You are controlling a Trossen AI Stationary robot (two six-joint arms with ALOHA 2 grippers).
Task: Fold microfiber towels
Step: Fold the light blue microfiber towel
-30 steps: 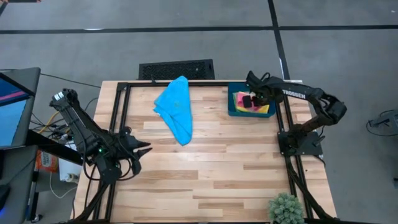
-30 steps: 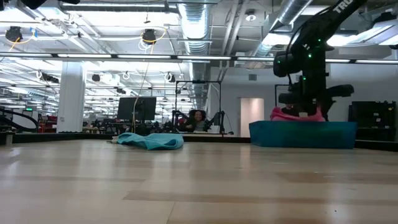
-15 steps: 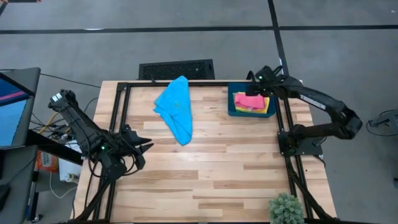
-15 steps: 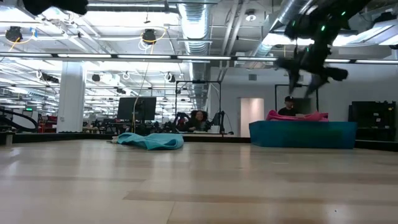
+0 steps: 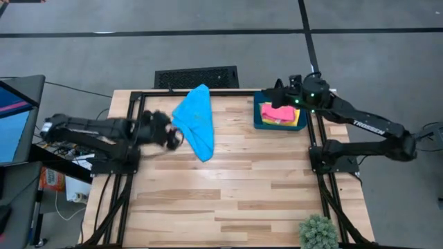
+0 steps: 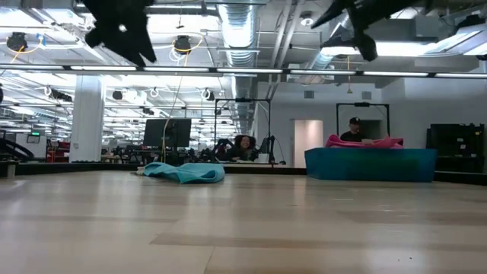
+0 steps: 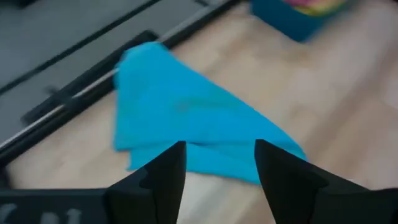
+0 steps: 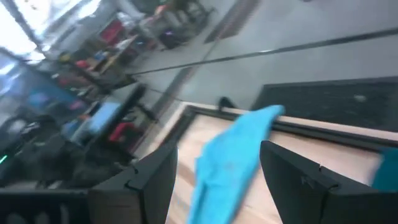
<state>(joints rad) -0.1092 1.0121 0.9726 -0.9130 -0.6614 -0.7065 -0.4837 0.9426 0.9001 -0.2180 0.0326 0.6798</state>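
Observation:
A sky-blue microfiber towel [image 5: 195,121] lies crumpled and flat on the wooden table at the far middle, and it also shows in the low view [image 6: 185,173]. A folded pink towel [image 5: 278,112] lies on a yellow one [image 5: 300,120] inside the dark blue tray [image 5: 259,119] at the far right. My left gripper [image 7: 217,155] hovers open above the table, just left of the blue towel's near end [image 7: 205,155]. My right gripper [image 8: 217,165] is open, raised above the tray's far edge and pointing nearly level toward the blue towel [image 8: 233,155].
Black frame rails [image 5: 138,124] run along the table's left, far and right sides. A small green plant [image 5: 318,232] stands at the near right corner. A black floor grate [image 5: 196,76] lies beyond the far edge. Bare wood stretches across the near half.
My left gripper has swung from the table's left edge toward the far side and right, up to the blue towel. My right gripper has risen off the pink towel in the tray and tipped up to nearly level. The pink towel stays lying in the tray.

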